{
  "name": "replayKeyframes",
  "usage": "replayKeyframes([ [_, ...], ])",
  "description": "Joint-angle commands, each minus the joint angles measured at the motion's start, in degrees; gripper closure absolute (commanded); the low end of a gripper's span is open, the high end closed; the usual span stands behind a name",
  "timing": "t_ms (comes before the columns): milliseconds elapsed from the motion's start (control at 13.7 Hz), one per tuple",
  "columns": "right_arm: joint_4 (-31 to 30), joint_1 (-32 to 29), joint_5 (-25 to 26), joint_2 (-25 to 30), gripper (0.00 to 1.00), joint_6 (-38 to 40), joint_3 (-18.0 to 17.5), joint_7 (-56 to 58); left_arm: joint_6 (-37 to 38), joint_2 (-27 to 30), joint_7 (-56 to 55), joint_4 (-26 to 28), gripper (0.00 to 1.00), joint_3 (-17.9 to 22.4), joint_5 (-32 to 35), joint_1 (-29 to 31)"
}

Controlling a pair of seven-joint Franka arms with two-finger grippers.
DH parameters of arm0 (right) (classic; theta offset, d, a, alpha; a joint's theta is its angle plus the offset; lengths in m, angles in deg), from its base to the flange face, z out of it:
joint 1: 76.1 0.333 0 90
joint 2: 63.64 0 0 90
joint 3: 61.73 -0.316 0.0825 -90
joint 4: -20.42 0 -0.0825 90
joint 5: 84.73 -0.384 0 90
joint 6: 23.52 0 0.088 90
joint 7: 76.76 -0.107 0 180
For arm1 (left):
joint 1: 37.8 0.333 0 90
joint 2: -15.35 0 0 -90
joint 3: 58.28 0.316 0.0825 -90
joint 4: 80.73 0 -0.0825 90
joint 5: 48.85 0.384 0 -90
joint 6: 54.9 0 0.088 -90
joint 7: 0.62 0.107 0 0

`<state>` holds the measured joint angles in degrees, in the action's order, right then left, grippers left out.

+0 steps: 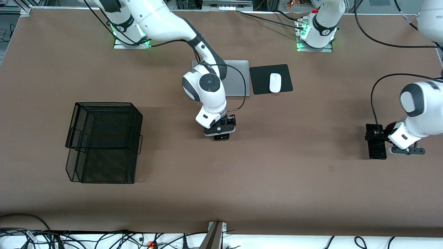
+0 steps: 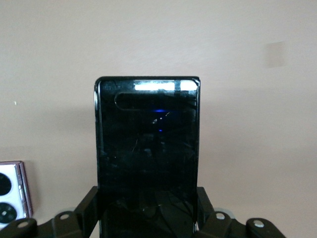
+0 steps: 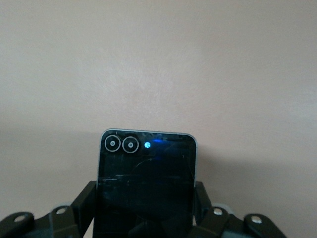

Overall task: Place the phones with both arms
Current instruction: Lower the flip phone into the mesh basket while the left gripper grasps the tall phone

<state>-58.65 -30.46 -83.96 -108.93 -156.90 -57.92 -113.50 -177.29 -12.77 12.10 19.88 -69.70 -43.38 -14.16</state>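
I see the brown table (image 1: 277,180) with a black mesh basket (image 1: 104,141) toward the right arm's end; my left gripper (image 2: 148,218) has its jaws pinching the long black slab (image 2: 147,148), one finger on each long edge, low over the tabletop; the lavender-white phone (image 2: 12,191) lies just beside those jaws; my right gripper (image 3: 144,213) pinches the small flip phone (image 3: 146,178) the same way.

Three phones (image 2: 147,148) (image 3: 146,183) (image 2: 12,191), two arms (image 1: 204,86) (image 1: 420,103), one mesh basket (image 1: 104,141), one laptop (image 1: 237,77), one mouse (image 1: 275,82), one mousepad (image 1: 261,79)
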Motion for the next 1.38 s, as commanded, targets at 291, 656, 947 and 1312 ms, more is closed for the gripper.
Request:
replayKeyframes([
  [291, -0.11, -9.68, -1.38, 16.00, 1.00, 27.36, 1.54, 8.06, 17.88, 0.08, -10.58, -14.12, 0.78, -3.26, -0.73, -11.66],
  [656, -19.34, -16.20, -2.35, 29.80, 1.00, 24.05, 11.81, 29.50, 17.19, -1.67, -30.52, -14.30, 0.78, -3.17, -1.69, -29.67],
  [947, -26.74, -16.64, -4.36, 31.31, 1.00, 19.13, 22.89, 41.72, 12.82, -8.43, -45.81, -19.39, 0.79, -3.00, -1.52, -42.78],
  [1312, -28.78, -22.70, -11.83, 25.09, 1.00, 14.20, 25.02, 50.88, -3.00, -15.73, -57.35, -19.92, 0.79, -2.30, -0.82, -51.49],
])
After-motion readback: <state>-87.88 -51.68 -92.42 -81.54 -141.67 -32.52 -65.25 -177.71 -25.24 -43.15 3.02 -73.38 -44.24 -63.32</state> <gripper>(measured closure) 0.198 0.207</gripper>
